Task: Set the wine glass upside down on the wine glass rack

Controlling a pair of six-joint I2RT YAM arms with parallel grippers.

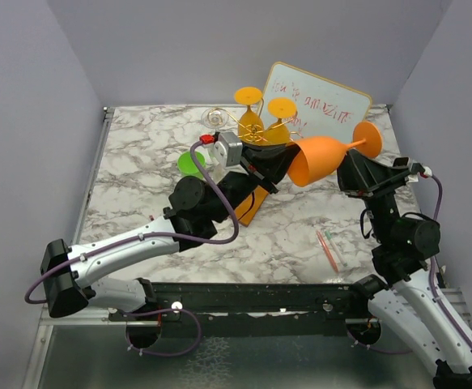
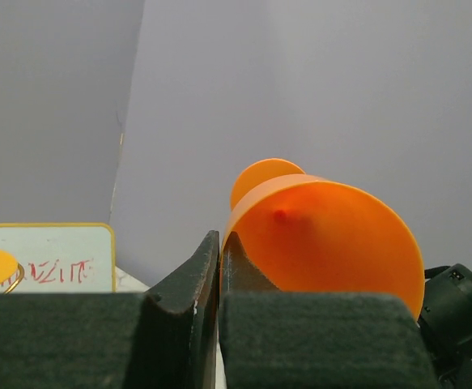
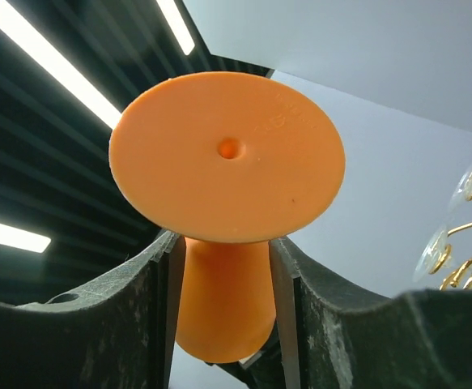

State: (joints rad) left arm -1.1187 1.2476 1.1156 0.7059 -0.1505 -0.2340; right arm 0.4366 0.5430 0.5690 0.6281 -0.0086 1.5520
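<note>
The orange wine glass (image 1: 321,158) lies level in the air, held by my left gripper alone, just right of the wine glass rack (image 1: 256,130). My left gripper (image 1: 287,166) is shut on the bowl's rim, one finger inside the bowl and one outside; in the left wrist view the glass (image 2: 333,243) is seen beyond the gripper (image 2: 221,237). My right gripper (image 1: 350,154) is closing round the stem just below the foot; in the right wrist view the glass (image 3: 227,154) sits between its fingers (image 3: 222,239). The gold rack has a wooden base (image 1: 249,209).
Two orange glasses (image 1: 248,96) (image 1: 282,106) and two clear glasses (image 1: 215,117) hang upside down on the rack. A whiteboard (image 1: 316,105) leans behind it. A green object (image 1: 191,164) lies left of the rack. A pen (image 1: 329,247) lies near the right arm.
</note>
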